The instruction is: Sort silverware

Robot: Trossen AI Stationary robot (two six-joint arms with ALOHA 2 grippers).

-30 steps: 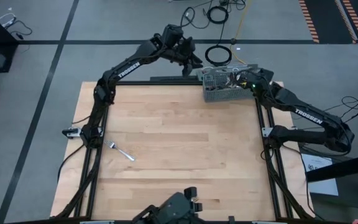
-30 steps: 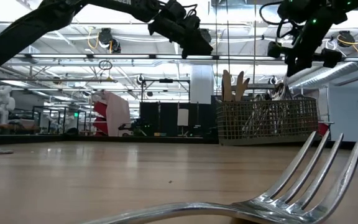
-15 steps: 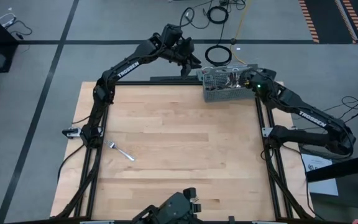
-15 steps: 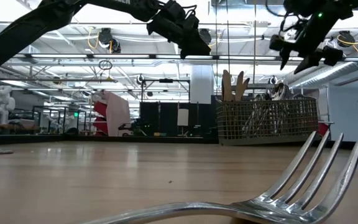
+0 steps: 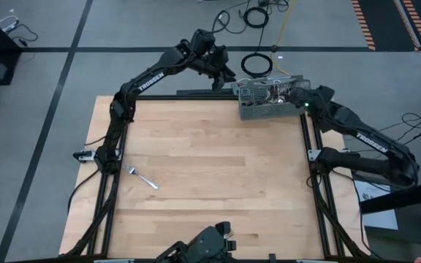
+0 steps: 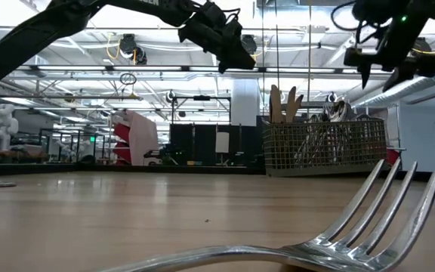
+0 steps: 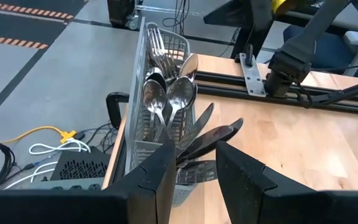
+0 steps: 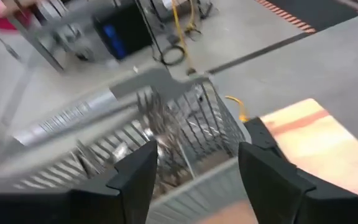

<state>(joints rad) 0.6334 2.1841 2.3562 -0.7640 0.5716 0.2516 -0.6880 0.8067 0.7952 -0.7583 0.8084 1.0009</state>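
While the right gripper [image 8: 194, 171] hangs open and empty above the caddy [image 5: 267, 101] at the tabletop's [image 5: 210, 175] far edge, its packed silverware [image 7: 169, 99] could snag a careless descent; the left gripper [image 7: 191, 171], open, waits beside

So the caddy [image 5: 267, 101] sits at the far edge of the table [image 5: 210, 161], over toward my right side, with spoons [image 7: 166, 99] and forks [image 7: 160, 46] standing in it. One fork [image 5: 143, 177] lies near my left edge, another [image 6: 331, 242] right up front by the low camera.
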